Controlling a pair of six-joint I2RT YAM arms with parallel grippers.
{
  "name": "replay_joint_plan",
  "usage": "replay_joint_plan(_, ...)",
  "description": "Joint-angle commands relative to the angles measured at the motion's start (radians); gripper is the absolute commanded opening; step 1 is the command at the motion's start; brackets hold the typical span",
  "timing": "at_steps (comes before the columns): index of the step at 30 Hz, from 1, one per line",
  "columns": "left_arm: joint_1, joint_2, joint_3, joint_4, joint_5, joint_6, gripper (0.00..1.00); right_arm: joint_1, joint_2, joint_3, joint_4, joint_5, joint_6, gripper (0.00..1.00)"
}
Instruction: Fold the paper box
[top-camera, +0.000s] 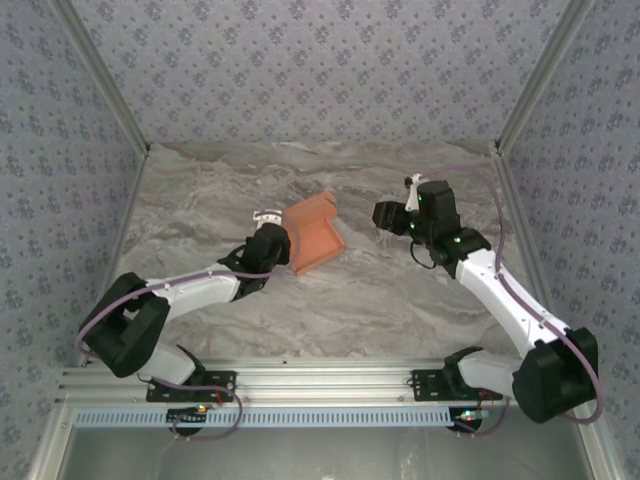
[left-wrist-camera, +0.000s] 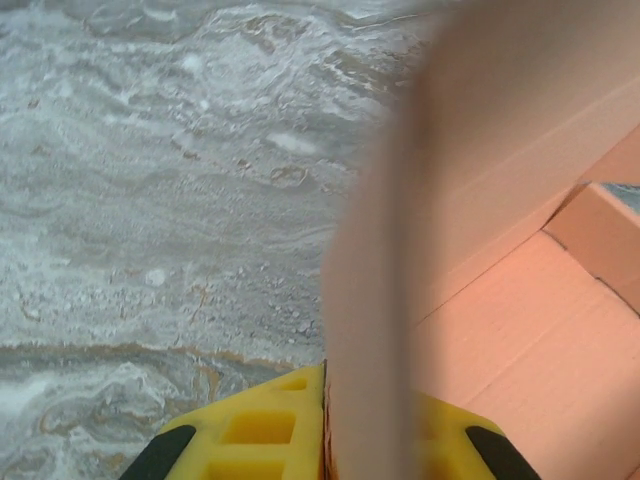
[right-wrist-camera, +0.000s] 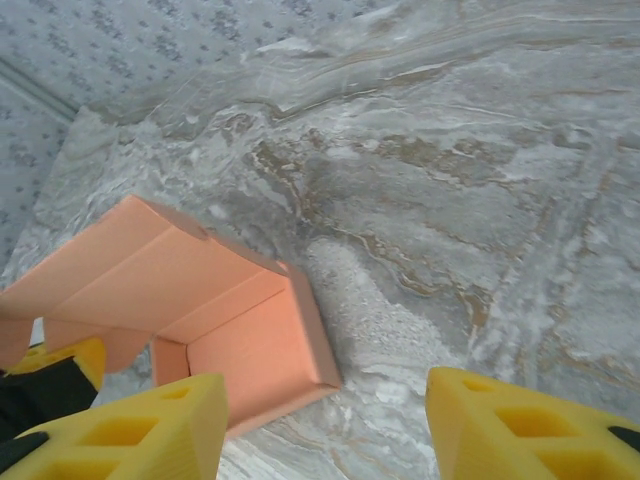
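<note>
The paper box (top-camera: 312, 232) is orange-salmon card, partly formed into an open tray with raised walls and a lid flap standing up at its far side. It rests mid-table. My left gripper (top-camera: 272, 240) is shut on the box's left wall; in the left wrist view the wall (left-wrist-camera: 380, 300) rises blurred between the yellow fingers (left-wrist-camera: 260, 435), with the tray floor (left-wrist-camera: 540, 340) to the right. My right gripper (top-camera: 392, 215) hovers open to the right of the box, apart from it. In the right wrist view the box (right-wrist-camera: 235, 310) lies ahead of the spread gripper (right-wrist-camera: 325, 425).
The marble-patterned table (top-camera: 380, 290) is bounded by patterned walls (top-camera: 320, 60) at the back and both sides. A metal rail (top-camera: 320, 385) runs along the near edge by the arm bases. Bare tabletop lies to the right of the box (right-wrist-camera: 470, 220).
</note>
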Motion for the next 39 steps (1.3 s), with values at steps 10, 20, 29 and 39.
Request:
replay_joint_plan(10,0.007,0.031,0.064,0.085,0.254,0.382,0.06,-0.176,0.228,0.051,0.099,-0.297,0.355,0.58)
replay_joint_plan(20,0.058,0.075,0.084,0.148,0.419,0.438,0.06,-0.176,0.391,0.042,0.203,-0.408,0.822,0.67)
replay_joint_plan(29,0.078,0.113,0.122,0.137,0.496,0.453,0.06,-0.099,0.507,0.07,0.317,-0.452,0.92,0.64)
replay_joint_plan(39,0.064,0.181,0.216,0.046,0.41,0.311,0.02,-0.003,0.417,-0.03,0.344,-0.355,1.002,0.63)
